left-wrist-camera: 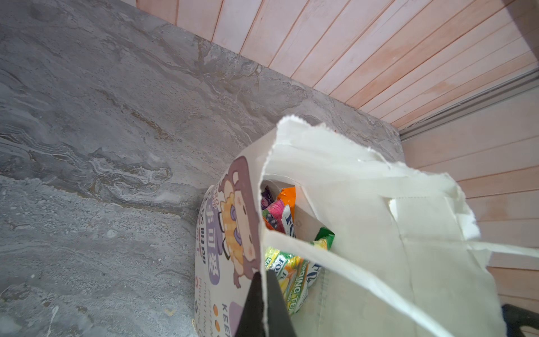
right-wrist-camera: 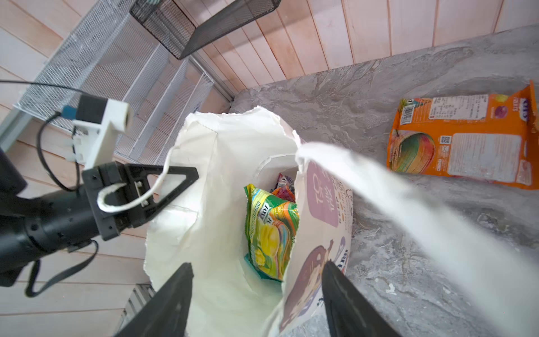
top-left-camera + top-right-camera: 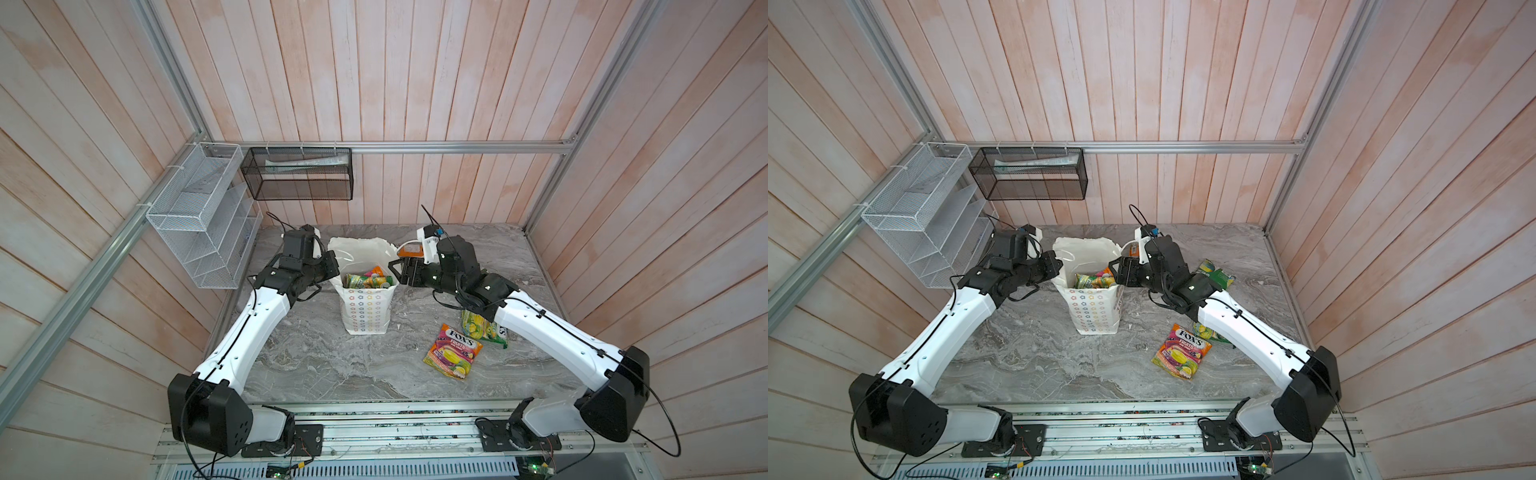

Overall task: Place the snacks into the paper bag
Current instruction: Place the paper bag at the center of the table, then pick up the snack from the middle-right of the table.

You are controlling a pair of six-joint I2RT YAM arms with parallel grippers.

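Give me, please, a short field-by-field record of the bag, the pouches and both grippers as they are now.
bag: upright on the table, mouth open
bagged pouches: several, count unclear
left gripper: shut on the bag's rim
right gripper: open, empty, at the bag's mouth
loose: orange pouch beyond the bag; green pouch and yellow-green pouch, both partly hidden by the right arm; pink pouch
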